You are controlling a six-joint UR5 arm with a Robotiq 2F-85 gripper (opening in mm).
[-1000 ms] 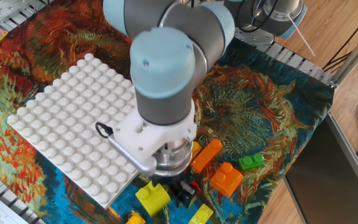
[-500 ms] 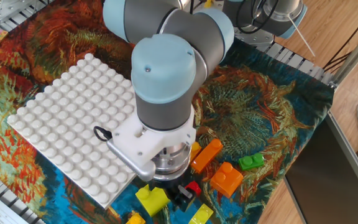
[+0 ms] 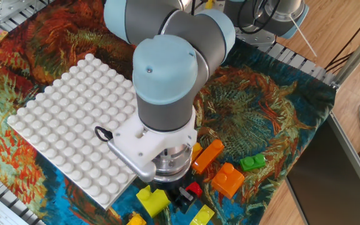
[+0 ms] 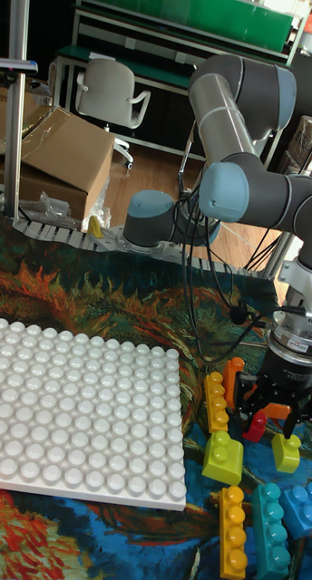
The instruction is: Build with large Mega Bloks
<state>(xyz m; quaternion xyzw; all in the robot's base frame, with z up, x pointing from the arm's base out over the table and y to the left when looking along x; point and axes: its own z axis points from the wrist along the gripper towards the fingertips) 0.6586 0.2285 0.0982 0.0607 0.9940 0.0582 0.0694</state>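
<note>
Lowered a little over the last second, then settled: no visible shift in the final half second. Claw (image 4: 265, 410) now above the loose bricks at the edge of the surface (image 3: 274, 112), fingers spread above a small red brick (image 4: 257, 426), not yet down around it; nothing held yet. Just beside the claw on the baseplate side, an upright yellow bar (image 4: 215, 401) and a lime-yellow brick (image 4: 223, 457); directly behind the fingers, an orange bar (image 4: 232, 379); on the far side, a small lime brick (image 4: 286, 452). Below the claw toward the camera, another yellow bar (image 4: 232, 530) and two blue-green bricks (image 4: 269, 528). From the fixed view, an orange brick (image 3: 228, 179) and a small green one (image 3: 252, 162) lying a bit beyond the claw, away from the plate. White baseplate (image 3: 67, 125) well off to one side of the claw, with no brick showing on the studs in view. Judged from that: building not begun, nothing stacked, every visible brick loose on the cloth. Probably the first pick under way, with gripping, lifting, carrying and pressing down all left to do.
</note>
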